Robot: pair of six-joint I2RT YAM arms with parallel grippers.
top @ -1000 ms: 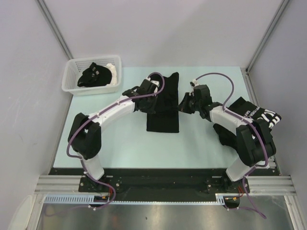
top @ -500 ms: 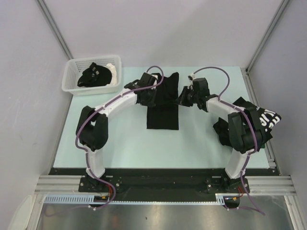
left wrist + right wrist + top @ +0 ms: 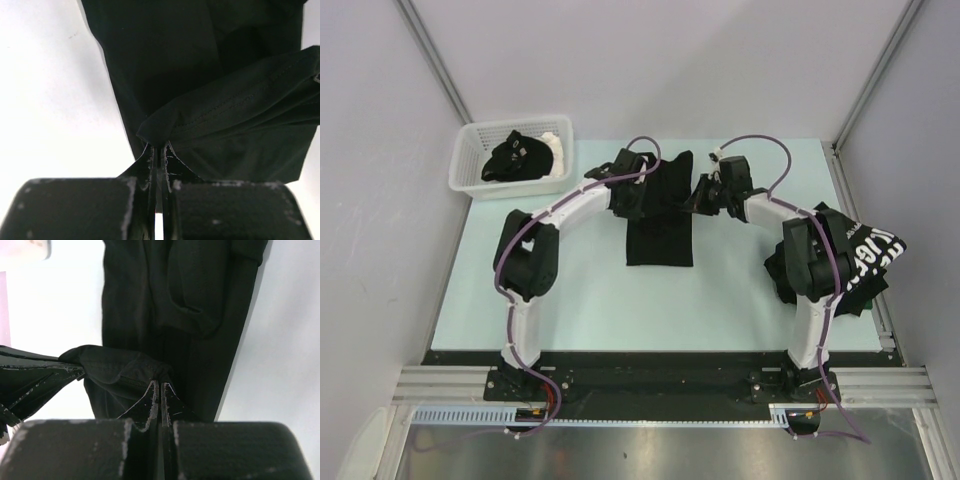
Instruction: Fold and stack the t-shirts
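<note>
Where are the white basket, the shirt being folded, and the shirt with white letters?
white basket [image 3: 520, 188], overhead view, on its near wall.
shirt being folded [image 3: 660, 245], overhead view, on its flat lower half.
lettered shirt [image 3: 868, 250], overhead view, on its white lettering.

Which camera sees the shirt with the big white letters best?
The top camera: the lettered shirt lies crumpled at the far right, its white letters showing. Both wrist cameras miss it; they show only the plain black shirt being folded.
</note>
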